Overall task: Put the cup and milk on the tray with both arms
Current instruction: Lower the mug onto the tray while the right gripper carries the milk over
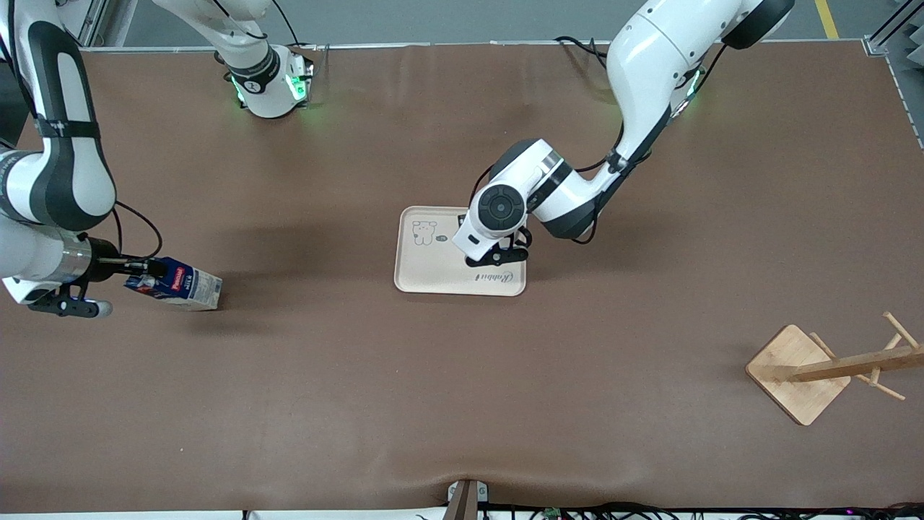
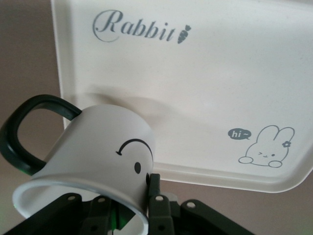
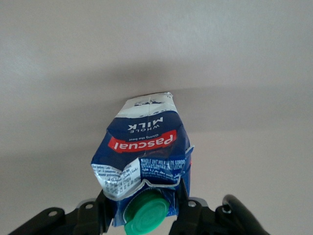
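My left gripper [image 2: 132, 205] clamps the rim of the white smiley cup [image 2: 93, 161], tilted with its black handle out, over the cream Rabbit tray [image 1: 433, 278] at mid-table. My right gripper [image 3: 146, 215] grips the blue Pascual milk carton [image 1: 177, 284] near its green cap, over bare brown table [image 1: 462, 404] by the right arm's end. A wooden rack [image 1: 816, 368] stands near the opposite corner.

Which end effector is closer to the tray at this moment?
The left. The left end effector holds the cup over the tray. The right end effector grips the milk over the right arm's end of the table.
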Controlling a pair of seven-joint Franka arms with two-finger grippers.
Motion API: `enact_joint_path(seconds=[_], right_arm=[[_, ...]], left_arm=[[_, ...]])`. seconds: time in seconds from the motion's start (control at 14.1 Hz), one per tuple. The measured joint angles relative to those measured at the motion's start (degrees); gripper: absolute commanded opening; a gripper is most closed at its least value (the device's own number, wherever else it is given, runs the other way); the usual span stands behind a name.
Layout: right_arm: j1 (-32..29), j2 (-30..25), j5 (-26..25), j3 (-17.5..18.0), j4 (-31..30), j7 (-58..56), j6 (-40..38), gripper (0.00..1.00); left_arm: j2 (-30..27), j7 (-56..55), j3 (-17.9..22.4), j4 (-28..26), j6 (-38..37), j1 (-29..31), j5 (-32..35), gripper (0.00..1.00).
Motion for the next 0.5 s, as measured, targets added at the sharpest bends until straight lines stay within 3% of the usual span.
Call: enact_joint_path(seconds=[0.5], right_arm=[[6.50, -0.75, 0.06, 0.55, 6.75, 3.51, -8.25, 0.00]], left_arm=[[2.56, -0.01, 0.25, 1.50, -0.36, -0.09, 0.00, 0.00]])
